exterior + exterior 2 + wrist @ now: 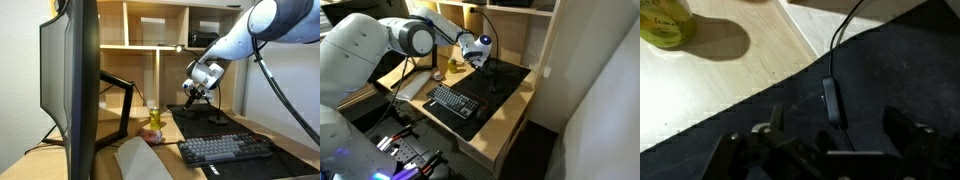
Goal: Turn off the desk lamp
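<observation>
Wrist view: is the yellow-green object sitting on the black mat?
No, the yellow-green object rests on the bare wooden desktop, clear of the edge of the black mat.

Black desk lamp upright, seemingly lit.

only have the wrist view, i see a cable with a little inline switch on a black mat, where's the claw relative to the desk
Observer: The claw hangs above the back part of the black mat and appears clear of it.
Operator: what's the yellow thing top left
Observer: A yellow bottle standing on the wooden desk just off the mat, near the monitor.
Operator: anything else on the mat
Observer: A keyboard lies on the mat's front part, toward the desk edge.
</observation>
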Robot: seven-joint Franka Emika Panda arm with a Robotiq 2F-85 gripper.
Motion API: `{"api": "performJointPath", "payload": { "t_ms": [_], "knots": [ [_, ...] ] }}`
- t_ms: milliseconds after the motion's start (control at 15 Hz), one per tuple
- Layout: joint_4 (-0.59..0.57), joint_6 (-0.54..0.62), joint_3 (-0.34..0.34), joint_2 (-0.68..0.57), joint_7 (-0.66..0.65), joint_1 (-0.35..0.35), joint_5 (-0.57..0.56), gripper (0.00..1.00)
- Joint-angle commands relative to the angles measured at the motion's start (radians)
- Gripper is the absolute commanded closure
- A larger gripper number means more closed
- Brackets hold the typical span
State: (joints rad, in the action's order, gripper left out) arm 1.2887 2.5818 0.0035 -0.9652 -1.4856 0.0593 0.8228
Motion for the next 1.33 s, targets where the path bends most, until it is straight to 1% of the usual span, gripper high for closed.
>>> {"api": "performJointPath", "payload": {
  "t_ms": [0, 133, 333, 400, 733, 800, 867, 1067, 1133, 1200, 1267],
  "knots": [
    [-0.098, -0.060, 0.002, -0.079, -0.019, -0.005, -0.078, 0.00],
    [-0.153, -0.104, 0.021, -0.117, 0.002, -0.014, -0.119, 0.00],
    [-0.259, -0.195, 0.031, -0.188, -0.018, -0.018, -0.189, 0.00],
    [-0.292, -0.203, 0.026, -0.211, -0.036, -0.012, -0.210, 0.00],
    [-0.429, -0.245, 0.045, -0.302, -0.086, -0.018, -0.289, 0.00],
    [-0.453, -0.249, 0.054, -0.318, -0.089, -0.020, -0.304, 0.13],
    [-0.476, -0.248, 0.061, -0.336, -0.095, -0.020, -0.317, 0.27],
    [-0.532, -0.266, 0.082, -0.369, -0.101, -0.026, -0.347, 0.47],
    [-0.544, -0.275, 0.085, -0.370, -0.105, -0.030, -0.355, 0.56],
    [-0.552, -0.278, 0.090, -0.371, -0.105, -0.032, -0.361, 0.61],
    [-0.563, -0.278, 0.090, -0.376, -0.113, -0.031, -0.367, 0.69]
  ]
}}
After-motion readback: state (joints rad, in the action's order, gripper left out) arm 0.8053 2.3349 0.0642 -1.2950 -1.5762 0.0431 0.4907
